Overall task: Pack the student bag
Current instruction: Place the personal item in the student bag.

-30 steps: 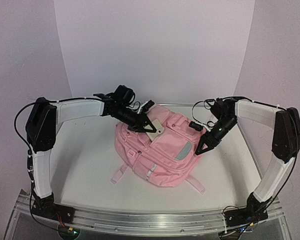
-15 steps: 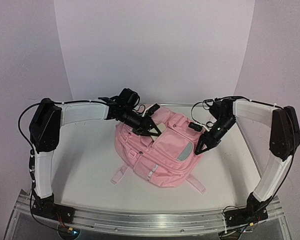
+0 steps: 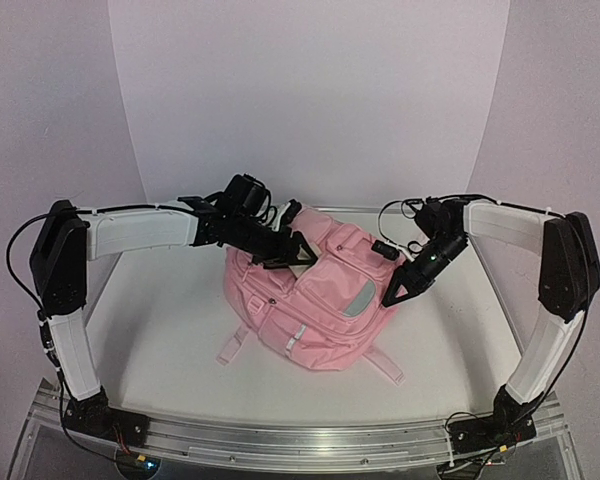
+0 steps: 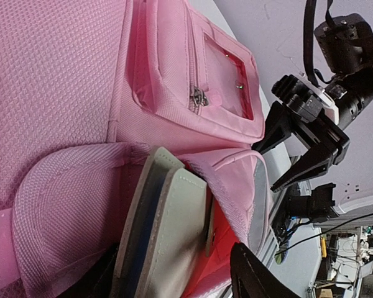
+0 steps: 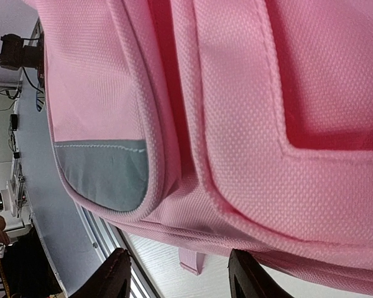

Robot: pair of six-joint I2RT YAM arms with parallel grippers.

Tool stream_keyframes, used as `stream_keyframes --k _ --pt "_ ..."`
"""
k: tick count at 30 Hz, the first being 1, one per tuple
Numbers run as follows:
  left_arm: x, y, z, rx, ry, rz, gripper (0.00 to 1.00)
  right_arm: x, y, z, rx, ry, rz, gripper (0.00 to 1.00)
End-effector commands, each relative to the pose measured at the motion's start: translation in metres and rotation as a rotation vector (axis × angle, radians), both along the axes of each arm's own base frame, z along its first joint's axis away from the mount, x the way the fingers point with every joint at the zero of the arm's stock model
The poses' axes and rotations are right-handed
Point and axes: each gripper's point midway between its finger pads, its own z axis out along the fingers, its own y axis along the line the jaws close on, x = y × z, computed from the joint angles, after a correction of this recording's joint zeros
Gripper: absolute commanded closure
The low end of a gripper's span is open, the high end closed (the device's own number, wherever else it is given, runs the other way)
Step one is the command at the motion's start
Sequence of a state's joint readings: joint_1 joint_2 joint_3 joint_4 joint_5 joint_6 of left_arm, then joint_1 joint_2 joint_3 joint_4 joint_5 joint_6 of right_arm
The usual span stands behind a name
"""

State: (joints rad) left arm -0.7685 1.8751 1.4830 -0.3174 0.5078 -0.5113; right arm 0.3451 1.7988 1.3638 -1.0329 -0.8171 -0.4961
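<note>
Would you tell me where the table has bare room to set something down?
Bare table left of the bag, and a strip between it and the near rail. Crowded around the bag's far half, where the left gripper and right gripper are.

Soft pink over the whole student bag [image 3: 310, 300], woven in a fine dotted grain; deeper red-pink inside the pocket mouth at lower centre of the left wrist view. Grey with a pale edge on its corner panel [image 5: 102, 171]. Cream and dark blue on the flat case [image 4: 174, 236]. White with black joints on the left arm [image 3: 140, 228] and right arm [image 3: 505, 222]. Black on the left gripper [image 3: 285, 255] and right gripper [image 3: 392, 296]. White on the table [image 3: 180, 340].
</note>
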Motion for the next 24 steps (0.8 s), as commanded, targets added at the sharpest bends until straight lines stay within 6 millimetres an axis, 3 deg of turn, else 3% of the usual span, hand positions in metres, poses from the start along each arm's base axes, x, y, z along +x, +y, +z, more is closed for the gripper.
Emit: stream_keyframes --k 1,7,16,24 --pt "0.014 0.034 -0.024 0.180 -0.016 0.123 0.43 0.002 0.007 0.001 0.032 -0.046 0.010 0.46" --pt "0.014 0.038 -0.016 0.228 -0.106 0.120 0.44 -0.003 0.006 0.003 0.043 -0.039 0.002 0.46" --pt "0.017 0.042 0.006 0.233 -0.215 0.132 0.36 -0.006 0.006 0.004 0.051 -0.032 0.000 0.46" --pt "0.020 0.045 0.009 0.273 -0.246 0.120 0.36 -0.005 0.007 0.005 0.055 -0.033 -0.002 0.45"
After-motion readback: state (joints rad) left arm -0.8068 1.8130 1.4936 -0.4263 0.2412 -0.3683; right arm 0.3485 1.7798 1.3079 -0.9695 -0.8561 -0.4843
